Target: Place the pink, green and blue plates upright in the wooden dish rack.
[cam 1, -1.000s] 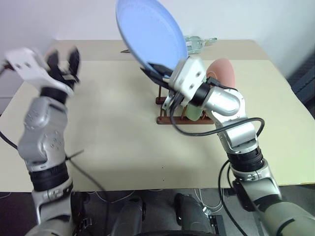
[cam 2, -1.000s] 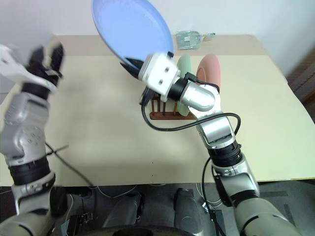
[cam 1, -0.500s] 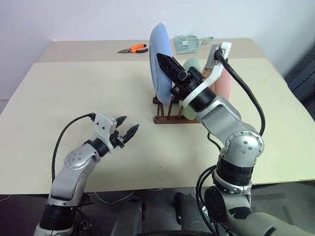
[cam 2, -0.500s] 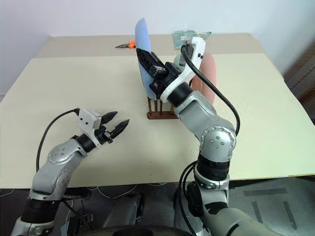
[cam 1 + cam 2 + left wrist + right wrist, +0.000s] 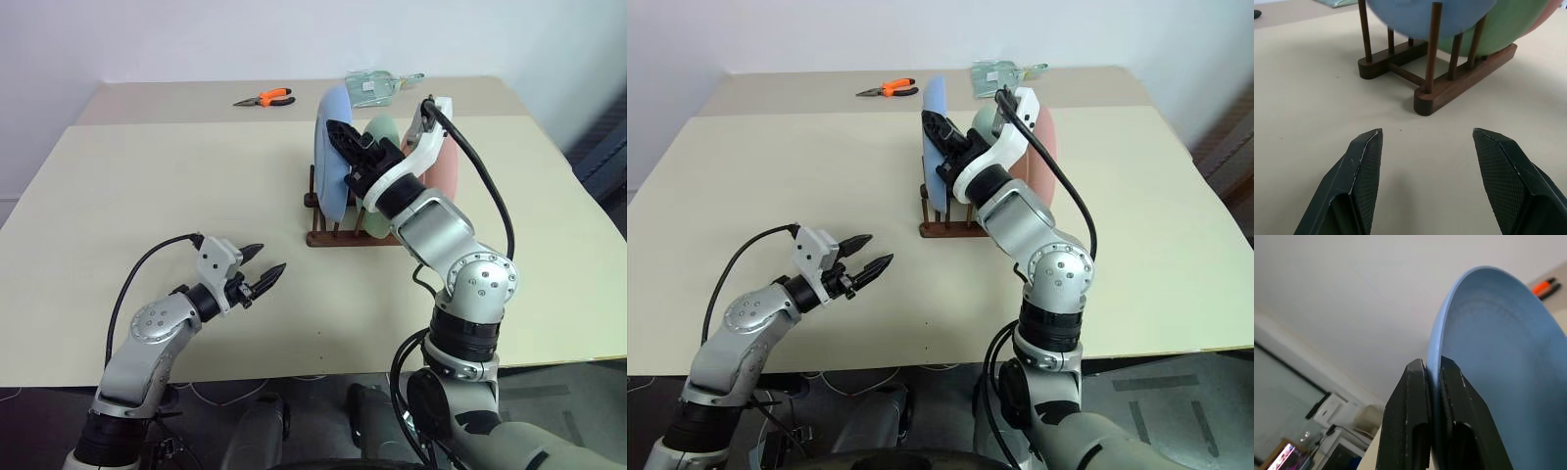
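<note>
Right gripper [image 5: 1432, 369]: pinching the blue plate [image 5: 331, 166] by its rim, plate held upright, being lowered into the wooden dish rack [image 5: 338, 233] beside the green plate [image 5: 382, 131] and pink plate [image 5: 446, 168]. Left gripper [image 5: 258, 277]: hovering over the table [image 5: 147, 186], jaws spread, holding nothing.

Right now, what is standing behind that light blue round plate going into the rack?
Behind the light blue round plate stands a pale green plate, then a salmon pink plate, both in the dark wooden rack. The right gripper and arm cover most of both.
</note>
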Motion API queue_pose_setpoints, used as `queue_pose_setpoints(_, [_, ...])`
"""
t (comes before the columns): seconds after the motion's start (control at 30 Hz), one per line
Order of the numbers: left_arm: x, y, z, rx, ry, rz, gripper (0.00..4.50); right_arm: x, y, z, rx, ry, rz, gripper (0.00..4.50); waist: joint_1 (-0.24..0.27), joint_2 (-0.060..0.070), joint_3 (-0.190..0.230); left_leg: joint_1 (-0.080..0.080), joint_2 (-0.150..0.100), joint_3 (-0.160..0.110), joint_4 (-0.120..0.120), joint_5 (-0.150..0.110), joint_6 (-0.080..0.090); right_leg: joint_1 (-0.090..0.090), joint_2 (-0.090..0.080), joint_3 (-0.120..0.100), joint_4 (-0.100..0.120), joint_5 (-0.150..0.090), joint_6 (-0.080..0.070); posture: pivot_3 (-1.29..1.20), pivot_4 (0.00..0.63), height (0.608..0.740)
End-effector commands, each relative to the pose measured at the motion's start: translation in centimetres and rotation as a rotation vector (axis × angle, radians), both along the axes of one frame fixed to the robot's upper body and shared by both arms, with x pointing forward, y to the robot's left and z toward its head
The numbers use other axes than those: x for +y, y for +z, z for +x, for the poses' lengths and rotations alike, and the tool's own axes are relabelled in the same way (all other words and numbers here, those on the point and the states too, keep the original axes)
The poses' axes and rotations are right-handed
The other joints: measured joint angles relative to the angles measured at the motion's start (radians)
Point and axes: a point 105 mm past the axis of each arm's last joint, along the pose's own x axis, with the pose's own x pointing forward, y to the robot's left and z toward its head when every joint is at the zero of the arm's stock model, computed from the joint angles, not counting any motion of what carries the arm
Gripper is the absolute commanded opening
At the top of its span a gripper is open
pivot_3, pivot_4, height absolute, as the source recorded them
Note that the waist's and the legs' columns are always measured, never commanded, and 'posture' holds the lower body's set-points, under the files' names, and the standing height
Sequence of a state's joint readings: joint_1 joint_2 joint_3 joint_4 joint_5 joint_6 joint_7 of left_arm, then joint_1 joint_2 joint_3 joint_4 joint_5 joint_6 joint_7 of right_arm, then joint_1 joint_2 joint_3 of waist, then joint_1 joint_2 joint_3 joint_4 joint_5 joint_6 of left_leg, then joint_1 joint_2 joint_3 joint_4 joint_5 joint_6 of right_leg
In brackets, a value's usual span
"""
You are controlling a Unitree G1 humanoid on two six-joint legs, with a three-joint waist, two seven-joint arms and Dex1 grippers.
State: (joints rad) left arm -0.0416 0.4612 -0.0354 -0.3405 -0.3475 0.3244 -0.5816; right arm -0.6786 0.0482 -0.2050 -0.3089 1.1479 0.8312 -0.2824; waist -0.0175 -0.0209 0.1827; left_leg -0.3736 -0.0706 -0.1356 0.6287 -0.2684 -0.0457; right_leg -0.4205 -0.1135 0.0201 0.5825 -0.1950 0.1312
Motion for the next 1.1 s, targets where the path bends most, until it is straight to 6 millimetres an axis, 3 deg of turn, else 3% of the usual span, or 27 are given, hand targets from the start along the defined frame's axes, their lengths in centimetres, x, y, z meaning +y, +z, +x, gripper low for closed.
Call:
queue_pose_setpoints(0.03, [-0.7,1.0,-0.4,-0.046,-0.026,0.004,3.01,0.1,2.1,-0.1,-0.068,0.016,0.023,0.73,0.0,0.0,0.0,0.0,0.0,0.0,0.0,0.0,0.0,0.0,0.0,0.0,0.0,0.0,0.0,0.0,0.15,0.74])
queue_pose_setpoints(0.17, [-1.1,1.0,-0.5,-0.05,-0.031,0.012,3.01,0.0,4.4,-0.6,-0.355,-0.06,-0.28,2.47,0.003,0.0,0.0,-0.001,0.0,0.001,0.001,0.0,0.0,0.0,0.0,0.0,0.0,0.0,0.0,0.0,0.15,0.74])
queue_pose_setpoints(0.3, [-1.5,0.9,-0.4,-0.045,-0.042,0.015,3.01,-0.5,5.8,-2.6,-0.672,-0.069,-0.554,2.47,0.001,0.0,0.0,0.0,0.0,0.001,0.0,0.0,0.0,0.001,0.0,0.0,-0.001,-0.001,0.001,0.0,0.15,0.74])
queue_pose_setpoints(0.43, [-1.5,0.8,-0.2,-0.044,-0.042,0.016,3.01,-4.1,6.8,-3.0,-0.803,-0.163,-0.716,2.47,0.004,0.0,0.0,0.0,0.0,0.002,0.001,0.0,0.0,0.001,0.0,0.0,-0.002,-0.002,0.004,0.0,0.15,0.74])
queue_pose_setpoints(0.53, [-0.9,0.4,0.1,-0.047,-0.028,0.046,3.01,-11.7,7.3,-3.4,-0.732,-0.235,-0.714,2.47,0.018,-0.001,0.0,-0.001,0.0,0.0,0.002,0.0,0.001,0.005,0.0,-0.001,-0.004,-0.002,0.003,0.0,0.15,0.74])
queue_pose_setpoints(0.57, [-0.6,0.2,0.2,-0.046,-0.021,0.054,3.01,-13.7,6.5,-3.7,-0.693,-0.241,-0.745,2.47,0.029,-0.001,0.0,0.0,0.0,0.0,0.002,-0.001,0.001,0.006,-0.001,-0.001,-0.005,-0.002,0.003,0.0,0.15,0.74])
queue_pose_setpoints(0.63, [0.2,0.0,0.5,-0.045,-0.001,0.072,3.01,-17.4,3.2,-4.3,-0.564,-0.218,-0.856,2.47,0.036,-0.002,-0.001,0.0,-0.001,0.001,0.003,-0.002,0.004,0.008,-0.002,-0.001,-0.007,-0.002,0.002,0.0,0.15,0.74])
queue_pose_setpoints(0.73, [1.4,-0.5,0.8,-0.042,0.02,0.113,3.01,-20.6,-1.3,-5.6,-0.384,-0.16,-0.919,2.47,0.03,-0.001,-0.001,0.001,-0.001,0.002,0.003,-0.004,0.006,0.009,-0.003,-0.001,-0.007,-0.003,0.004,0.0,0.15,0.74])
queue_pose_setpoints(0.93, [2.7,-0.6,1.0,-0.046,0.043,0.149,3.01,-22.4,-7.9,-6.2,-0.214,-0.101,-1.039,2.47,0.007,0.005,-0.001,0.002,0.001,0.009,0.003,-0.004,0.006,0.01,-0.004,0.002,-0.005,-0.005,0.006,0.0,0.15,0.74])
queue_pose_setpoints(1.1, [2.8,-1.0,0.7,-0.041,0.055,0.148,3.01,-22.2,-10.7,-5.7,-0.197,-0.097,-1.098,2.47,0.008,0.005,-0.001,0.004,0.001,0.008,0.004,-0.004,0.006,0.009,-0.004,0.001,-0.006,-0.006,0.005,0.0,0.15,0.74])
